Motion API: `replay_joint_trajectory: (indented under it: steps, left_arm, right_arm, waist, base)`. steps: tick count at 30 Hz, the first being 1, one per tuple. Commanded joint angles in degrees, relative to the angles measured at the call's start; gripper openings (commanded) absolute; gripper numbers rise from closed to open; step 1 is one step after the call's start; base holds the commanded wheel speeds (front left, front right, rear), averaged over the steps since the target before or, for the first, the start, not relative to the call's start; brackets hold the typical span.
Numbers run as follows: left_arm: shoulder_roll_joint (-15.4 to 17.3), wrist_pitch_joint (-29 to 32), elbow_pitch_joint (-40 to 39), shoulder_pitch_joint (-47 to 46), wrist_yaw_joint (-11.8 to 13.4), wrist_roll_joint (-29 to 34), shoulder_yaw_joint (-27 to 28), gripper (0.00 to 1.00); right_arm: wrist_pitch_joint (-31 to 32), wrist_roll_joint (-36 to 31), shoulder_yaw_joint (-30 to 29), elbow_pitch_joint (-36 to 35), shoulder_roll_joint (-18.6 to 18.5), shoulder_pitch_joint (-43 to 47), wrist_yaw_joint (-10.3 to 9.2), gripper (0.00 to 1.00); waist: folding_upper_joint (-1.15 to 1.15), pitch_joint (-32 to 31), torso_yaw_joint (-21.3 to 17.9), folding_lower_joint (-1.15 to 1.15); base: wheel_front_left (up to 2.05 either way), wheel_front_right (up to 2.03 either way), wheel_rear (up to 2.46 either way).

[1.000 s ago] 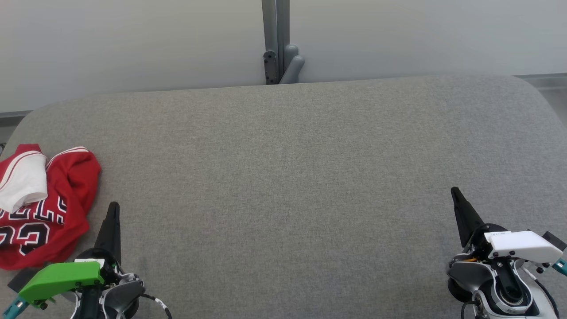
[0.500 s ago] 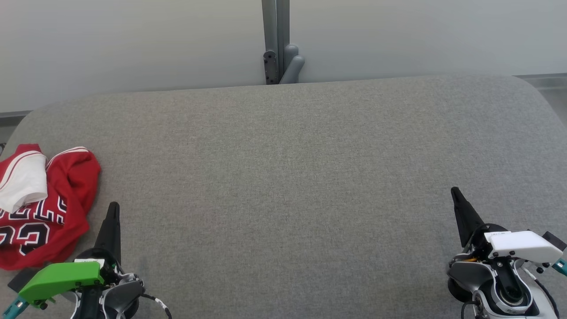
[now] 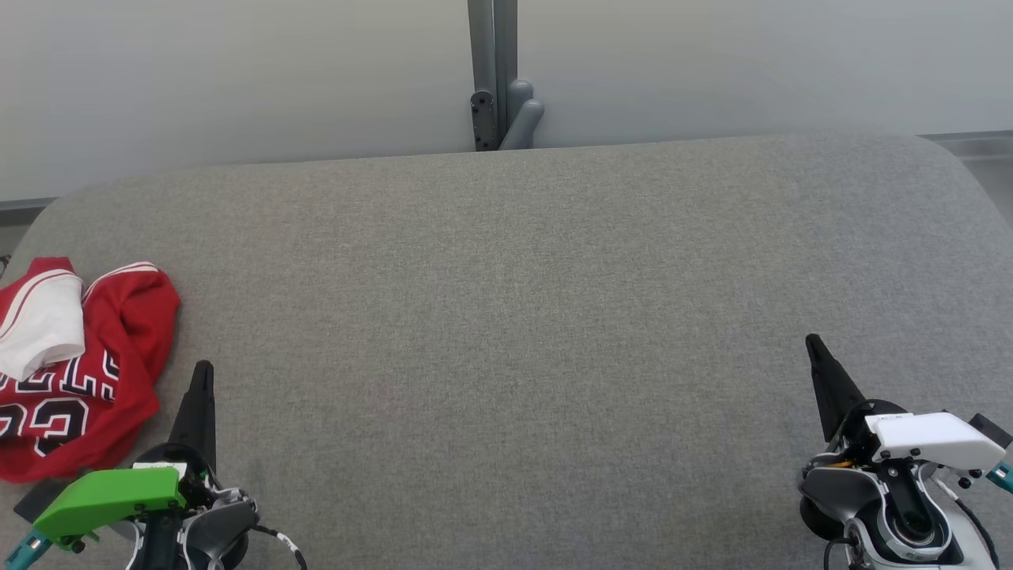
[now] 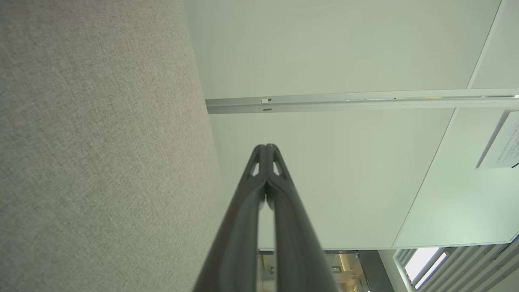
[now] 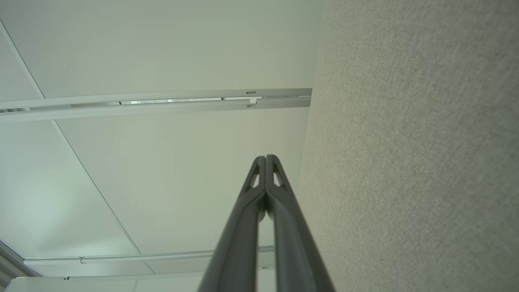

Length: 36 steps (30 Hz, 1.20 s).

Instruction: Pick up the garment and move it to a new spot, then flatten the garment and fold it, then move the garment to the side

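A red sports garment (image 3: pixel 95 356) lies crumpled at the far left edge of a wide grey fabric-covered counter (image 3: pixel 506 317), partly cut off by the edge of the head view. A white panel (image 3: pixel 39 332) folds over its upper part, and black-and-white lettering (image 3: pixel 47 404) shows lower down.

The left claw (image 3: pixel 203 370) rests just beside the heap's right edge, apart from it, its two dark fingers pressed together and holding nothing. The right claw (image 3: pixel 812 342) sits well apart on the opposite side of the counter, likewise closed tight and empty. Each wrist view shows its own fingers meeting at the tip against a pale wall (image 4: pixel 324 48).

The garment looks light, thin and limp, likely a smooth jersey knit that slides and sags when lifted. It is not fragile. A pinch on one raised fold, such as the red bulge (image 3: pixel 138 317) nearest the left claw, seems the easiest hold. A trimmed edge would serve better for spreading it later.

The heap's long axis runs roughly from the far side of the counter toward the robot. White-striped trim sits at the far end, perhaps an armhole or neck. Which end is the hem cannot be told.
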Motion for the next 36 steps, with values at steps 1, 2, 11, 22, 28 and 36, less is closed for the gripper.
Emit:
replay_joint_trajectory:
  steps: [1, 2, 11, 22, 28, 36]
  left_arm:
    - [0.41, -0.09, -0.11, -0.79, 0.13, 0.07, 0.18, 0.00]
    - [0.41, -0.09, -0.11, -0.79, 0.13, 0.08, 0.18, 0.00]
    - [0.41, -0.09, -0.11, -0.79, 0.13, 0.07, 0.18, 0.00]
    - [0.41, -0.09, -0.11, -0.79, 0.13, 0.08, 0.18, 0.00]
    - [0.41, -0.09, -0.11, -0.79, 0.13, 0.08, 0.18, 0.00]
    - [0.41, -0.09, -0.11, -0.79, 0.13, 0.07, 0.18, 0.00]
  right_arm:
    - [0.15, 0.36, -0.12, -0.18, -0.26, -0.43, 0.02, 0.00]
    - [0.15, 0.36, -0.12, -0.18, -0.26, -0.43, 0.02, 0.00]
    - [0.15, 0.36, -0.12, -0.18, -0.26, -0.43, 0.02, 0.00]
    - [0.15, 0.36, -0.12, -0.18, -0.26, -0.43, 0.02, 0.00]
    - [0.15, 0.36, -0.12, -0.18, -0.26, -0.43, 0.02, 0.00]
    - [0.15, 0.36, -0.12, -0.18, -0.26, -0.43, 0.02, 0.00]
  waist:
    - [0.00, 0.00, 0.00, 0.00]
    - [0.00, 0.00, 0.00, 0.00]
    - [0.00, 0.00, 0.00, 0.00]
    - [0.00, 0.00, 0.00, 0.00]
    - [0.00, 0.00, 0.00, 0.00]
    - [0.00, 0.00, 0.00, 0.00]
  base:
    - [0.00, 0.00, 0.00]
    - [0.00, 0.00, 0.00]
    - [0.00, 0.00, 0.00]
    - [0.00, 0.00, 0.00]
    - [0.00, 0.00, 0.00]
    - [0.00, 0.00, 0.00]
